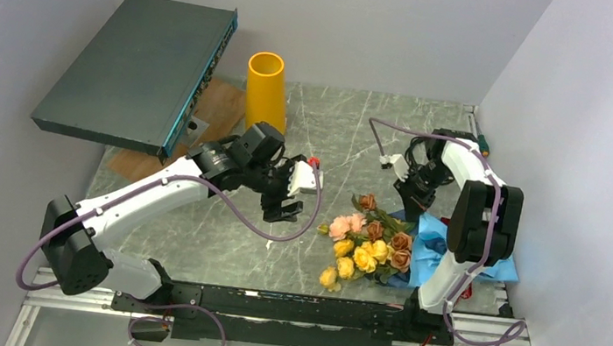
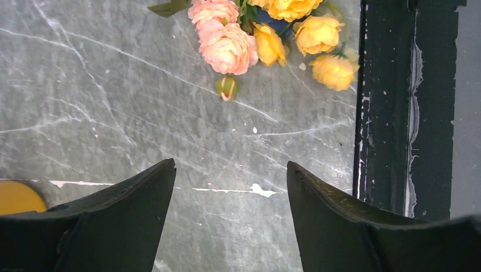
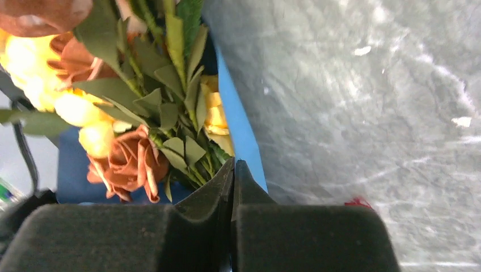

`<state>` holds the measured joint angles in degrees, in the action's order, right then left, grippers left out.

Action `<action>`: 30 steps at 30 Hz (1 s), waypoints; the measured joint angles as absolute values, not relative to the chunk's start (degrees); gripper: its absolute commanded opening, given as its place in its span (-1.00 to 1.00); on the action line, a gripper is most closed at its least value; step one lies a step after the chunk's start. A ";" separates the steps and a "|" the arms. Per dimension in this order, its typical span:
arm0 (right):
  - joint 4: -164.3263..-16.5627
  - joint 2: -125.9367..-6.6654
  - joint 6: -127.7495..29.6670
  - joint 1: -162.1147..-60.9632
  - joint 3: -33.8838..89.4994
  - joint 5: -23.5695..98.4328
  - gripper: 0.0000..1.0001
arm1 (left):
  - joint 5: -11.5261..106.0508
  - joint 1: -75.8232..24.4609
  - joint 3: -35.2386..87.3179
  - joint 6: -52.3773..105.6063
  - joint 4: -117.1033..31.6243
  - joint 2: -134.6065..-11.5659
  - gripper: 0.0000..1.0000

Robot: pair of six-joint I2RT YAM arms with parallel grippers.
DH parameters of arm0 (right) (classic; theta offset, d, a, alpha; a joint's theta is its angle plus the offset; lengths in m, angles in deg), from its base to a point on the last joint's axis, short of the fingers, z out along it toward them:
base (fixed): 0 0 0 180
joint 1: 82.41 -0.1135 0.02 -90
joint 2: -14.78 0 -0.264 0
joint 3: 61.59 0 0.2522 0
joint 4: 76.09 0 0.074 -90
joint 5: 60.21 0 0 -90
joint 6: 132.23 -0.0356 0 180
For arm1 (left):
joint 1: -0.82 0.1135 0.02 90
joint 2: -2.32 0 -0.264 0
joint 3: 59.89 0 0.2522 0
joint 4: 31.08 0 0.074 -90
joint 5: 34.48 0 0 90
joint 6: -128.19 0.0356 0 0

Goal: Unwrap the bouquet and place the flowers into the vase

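The bouquet lies at the table's near right: yellow, pink and brown-orange flowers [image 1: 369, 242] fan out to the left from crinkled blue paper [image 1: 431, 241]. A bit of dark red ribbon [image 1: 467, 291] shows by the right arm's base. My right gripper [image 1: 412, 205] points down at the paper's far edge. In the right wrist view it [image 3: 233, 161] is shut, its tips pinching the blue paper's edge [image 3: 241, 130] beside stems and a brown rose [image 3: 130, 161]. My left gripper [image 1: 281, 210] hovers open left of the blooms, a pink rose [image 2: 227, 48] ahead of it [image 2: 230, 164]. The orange-yellow vase [image 1: 266, 89] stands upright at the back.
A dark grey flat box [image 1: 144, 69] sits raised at the back left over a wooden board [image 1: 213, 113]. A black rail [image 1: 286, 307] runs along the near edge, also in the left wrist view [image 2: 397, 107]. White walls close in on three sides.
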<state>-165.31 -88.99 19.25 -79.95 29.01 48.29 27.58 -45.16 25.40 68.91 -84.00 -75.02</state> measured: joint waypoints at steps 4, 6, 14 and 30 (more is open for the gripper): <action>-161.92 -89.16 12.12 -81.31 29.19 52.62 -1.00 | 26.88 -45.22 22.58 68.89 -82.56 -74.85 0.53; -159.82 -89.64 7.29 -81.70 29.82 55.05 -1.00 | 26.86 -45.38 21.94 68.96 -81.79 -74.87 0.52; -147.56 -97.25 -14.24 -82.14 38.74 62.61 -1.00 | 26.88 -46.12 21.66 69.18 -77.60 -77.29 0.50; -154.99 -102.73 -19.05 -69.11 57.62 71.37 0.76 | 29.13 -50.60 23.32 64.48 -63.39 -94.10 0.44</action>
<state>-154.99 -102.73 -19.05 -69.11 57.62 71.37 29.13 -50.60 23.32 64.48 -63.39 -94.10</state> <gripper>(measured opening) 0.949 0.729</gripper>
